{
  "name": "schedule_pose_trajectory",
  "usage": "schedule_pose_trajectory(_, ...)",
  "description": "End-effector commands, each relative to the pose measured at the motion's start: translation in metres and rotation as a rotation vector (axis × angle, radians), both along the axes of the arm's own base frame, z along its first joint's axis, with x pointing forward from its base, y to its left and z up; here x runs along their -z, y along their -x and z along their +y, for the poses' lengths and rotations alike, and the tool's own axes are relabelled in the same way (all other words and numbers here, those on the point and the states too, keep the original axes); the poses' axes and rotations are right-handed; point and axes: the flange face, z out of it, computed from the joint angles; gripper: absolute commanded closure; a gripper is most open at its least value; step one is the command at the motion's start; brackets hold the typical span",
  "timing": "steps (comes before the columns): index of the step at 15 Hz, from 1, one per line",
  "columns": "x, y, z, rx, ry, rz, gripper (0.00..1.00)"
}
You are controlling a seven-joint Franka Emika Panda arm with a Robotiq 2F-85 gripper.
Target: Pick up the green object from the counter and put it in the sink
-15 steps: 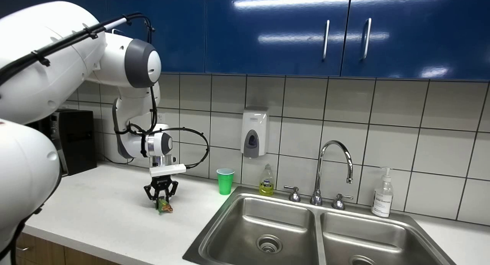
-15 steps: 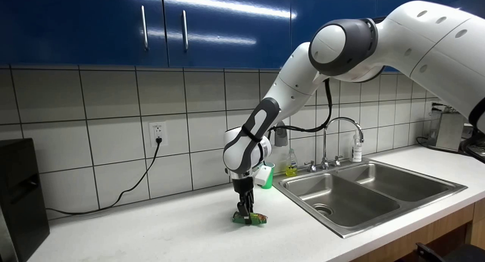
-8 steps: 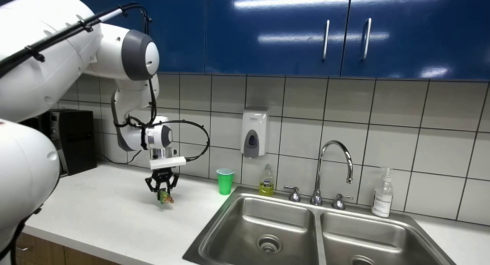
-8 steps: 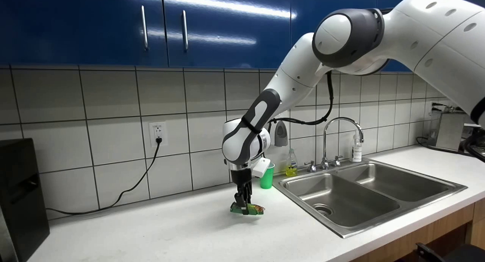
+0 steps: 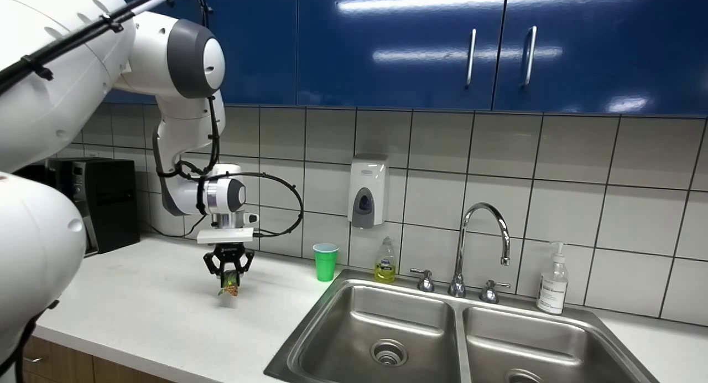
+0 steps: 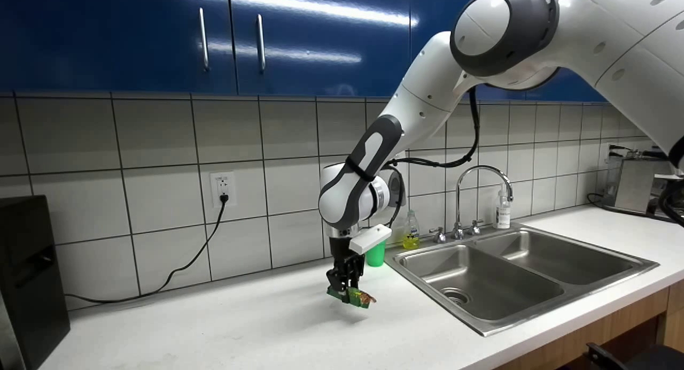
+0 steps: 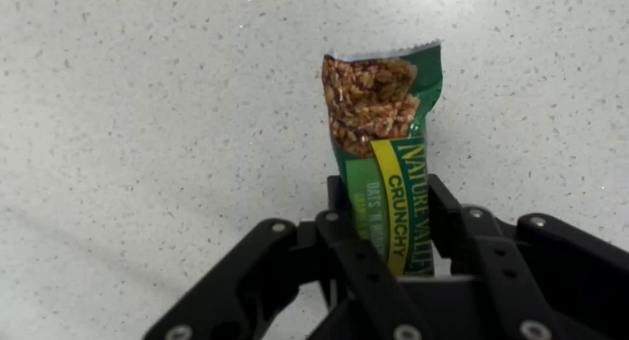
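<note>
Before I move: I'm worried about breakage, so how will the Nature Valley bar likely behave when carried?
The Nature Valley Crunchy bar is probably stiff: clasped roughly mid-length by the end effector, it juts out both sides unbent. It may crumble, being labelled "crunchy"; its glossy surface might slip.

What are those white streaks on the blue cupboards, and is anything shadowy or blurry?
In both exterior views, the streaks look like light glaring off the glossy blue cupboards; in an exterior view, a soft shadow lies on the counter beneath the green wrapper; in the wrist view, its "CRUNCHY" reads clearly, while the black fingers look softer.
</note>
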Motion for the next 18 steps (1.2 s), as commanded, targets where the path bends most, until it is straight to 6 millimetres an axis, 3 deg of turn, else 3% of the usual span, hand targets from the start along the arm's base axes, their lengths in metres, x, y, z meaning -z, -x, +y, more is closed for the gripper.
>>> schedule_pose_trajectory(1,-0.021,0.025,-0.005,0.186,-0.039,-0.059,0.84)
schedule_pose_trajectory(5,-0.033,0.043,-0.013,0.38,-0.073,-0.133,0.84)
schedule_pose_trajectory(8,-0.043,0.053,-0.031,0.529,-0.081,-0.18,0.84)
schedule_pose_trajectory(18,-0.073,0.077,-0.146,0.927,-0.037,-0.24,0.84)
